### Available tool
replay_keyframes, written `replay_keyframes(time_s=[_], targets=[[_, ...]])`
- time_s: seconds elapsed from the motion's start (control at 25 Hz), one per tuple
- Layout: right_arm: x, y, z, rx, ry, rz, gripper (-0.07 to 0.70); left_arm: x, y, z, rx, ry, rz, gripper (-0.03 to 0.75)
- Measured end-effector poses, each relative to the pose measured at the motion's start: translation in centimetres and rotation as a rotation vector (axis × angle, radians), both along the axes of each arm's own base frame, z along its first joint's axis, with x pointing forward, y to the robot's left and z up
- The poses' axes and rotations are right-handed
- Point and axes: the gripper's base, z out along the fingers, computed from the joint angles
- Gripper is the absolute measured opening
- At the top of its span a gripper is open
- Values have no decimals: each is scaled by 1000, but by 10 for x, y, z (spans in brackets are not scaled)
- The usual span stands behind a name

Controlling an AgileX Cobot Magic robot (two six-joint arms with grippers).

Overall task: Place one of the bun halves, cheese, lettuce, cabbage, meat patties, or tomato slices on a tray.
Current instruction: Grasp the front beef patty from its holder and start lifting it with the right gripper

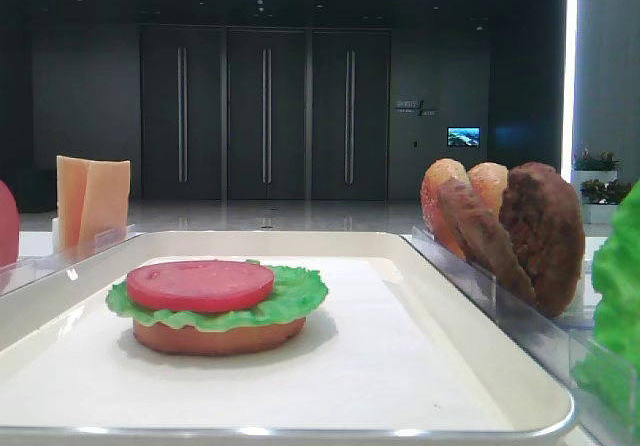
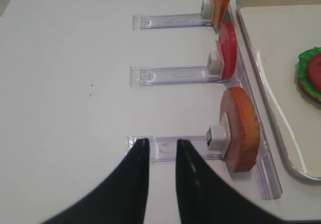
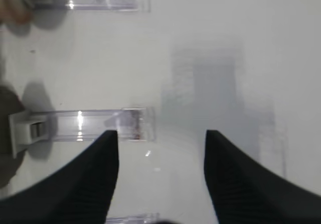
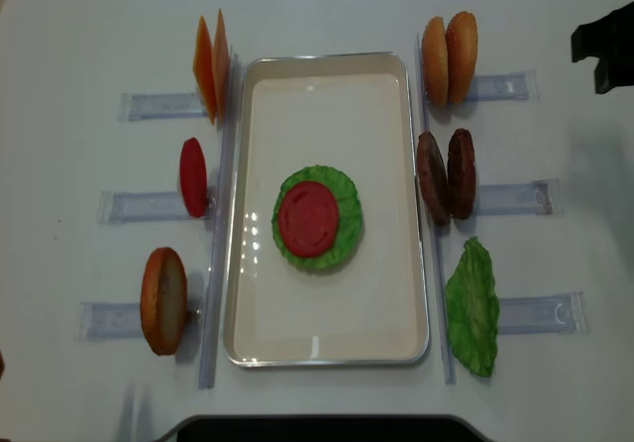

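**Half-built burger on the tray, both pincers empty**

On the tray (image 4: 327, 348) a tomato slice (image 4: 308, 218) lay on lettuce (image 4: 342, 244) over a bun half (image 1: 215, 338). Meat patties (image 4: 446, 175) stood upright along the tray's right edge. The left pincer (image 2: 158, 148) was narrow; the right pincer (image 3: 161, 143) gaped wide over bare counter (image 3: 225, 43).

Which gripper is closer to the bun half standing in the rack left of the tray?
Left. The left gripper hovers to the left of that rack and the bun half; the right arm is to the right of the tray.
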Motion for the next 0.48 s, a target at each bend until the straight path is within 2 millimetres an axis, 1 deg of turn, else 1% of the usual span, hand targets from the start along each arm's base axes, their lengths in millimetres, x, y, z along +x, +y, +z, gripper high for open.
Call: replay_keyframes(time_s=[0.12,0.16,0.28,0.44,0.48], targets=[[4,41,-2,-8,2,53,370,0,0,0,0,0,0,141],[4,61,-1,-10,-2,83,370,0,0,0,0,0,0,141],[6,105,2,-10,-3,128,370,0,0,0,0,0,0,141],[5,149,7,-4,10,158,370,0,0,0,0,0,0,141],[4,158,4,-1,17,161,370,0,0,0,0,0,0,141]])
